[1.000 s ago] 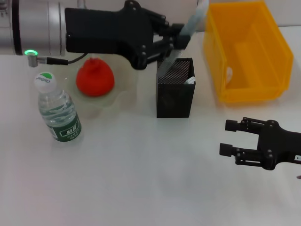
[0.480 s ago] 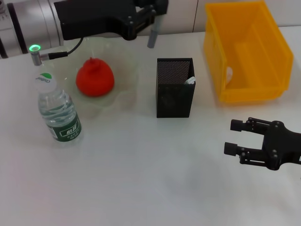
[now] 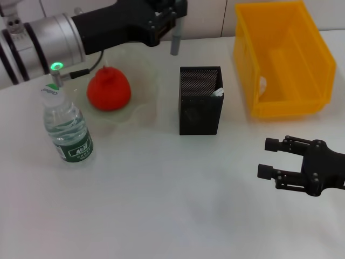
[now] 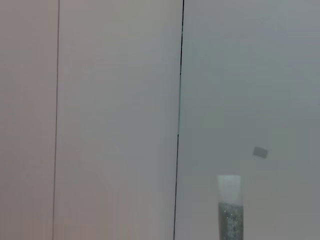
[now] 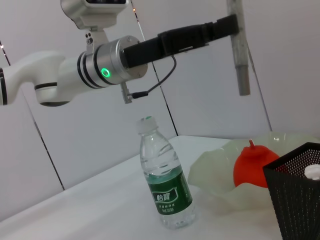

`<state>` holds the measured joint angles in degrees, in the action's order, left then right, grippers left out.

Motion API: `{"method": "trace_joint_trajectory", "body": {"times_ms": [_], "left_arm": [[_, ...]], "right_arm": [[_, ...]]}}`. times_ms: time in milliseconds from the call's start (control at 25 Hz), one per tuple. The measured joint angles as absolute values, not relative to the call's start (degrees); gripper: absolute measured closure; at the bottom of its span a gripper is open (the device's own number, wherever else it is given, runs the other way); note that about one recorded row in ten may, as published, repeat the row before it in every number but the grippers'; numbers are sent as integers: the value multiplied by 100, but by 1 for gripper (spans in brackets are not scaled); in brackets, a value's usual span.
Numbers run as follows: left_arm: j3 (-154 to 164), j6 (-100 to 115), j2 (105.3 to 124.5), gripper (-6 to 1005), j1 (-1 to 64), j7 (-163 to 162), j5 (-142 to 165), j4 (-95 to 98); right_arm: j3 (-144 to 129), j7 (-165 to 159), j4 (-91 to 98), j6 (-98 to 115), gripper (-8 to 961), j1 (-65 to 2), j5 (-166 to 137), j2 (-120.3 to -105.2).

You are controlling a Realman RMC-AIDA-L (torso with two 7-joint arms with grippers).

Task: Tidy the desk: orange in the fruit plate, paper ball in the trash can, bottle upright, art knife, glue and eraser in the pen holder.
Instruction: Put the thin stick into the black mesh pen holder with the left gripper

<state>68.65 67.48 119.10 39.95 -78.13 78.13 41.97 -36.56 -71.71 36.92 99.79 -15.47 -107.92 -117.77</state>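
A slim grey stick (image 3: 175,39), probably the glue or the art knife, is held upright in the left gripper (image 3: 171,12), high behind the fruit plate (image 3: 141,110) and short of the pen holder (image 3: 200,101). A second ago it was carried tilted right above the holder's mouth; since then it has been drawn back toward the far left and straightened, and in the last half second it has barely shifted. It has therefore not been dropped in, and this item is judged to remain open. The jaws are pressed onto the stick's middle part, and its lower end hangs free below them and touches nothing else. The orange (image 3: 109,90) lies in the fruit plate, the bottle (image 3: 67,125) stands upright beside it, and something white, possibly the paper ball (image 3: 262,84), is seen inside the trash can (image 3: 283,60); a white-tipped item (image 3: 218,93) already shows in the holder. The right gripper (image 3: 268,158) hovers low over the near right tabletop (image 3: 161,205), its jaws spread and empty.
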Motion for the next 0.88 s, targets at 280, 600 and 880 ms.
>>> {"method": "trace_joint_trajectory", "body": {"times_ms": [280,600,880], "left_arm": [[7665,6175,11909,855,3966,-7654,7204,4188],[8641,5114,11917,855,4008,-7319,6394,4202],[9036,4648,11918,854,4006,-7185,5977,4175]], "right_arm": [[-3656,-7172,3692,9984,200,-1573,-10802,-11778],[-3656,-7174,3692,9981,200,-1568,-10804,-11777],[-3656,-7178,3692,9978,200,-1598,-10812,-11781]]}}
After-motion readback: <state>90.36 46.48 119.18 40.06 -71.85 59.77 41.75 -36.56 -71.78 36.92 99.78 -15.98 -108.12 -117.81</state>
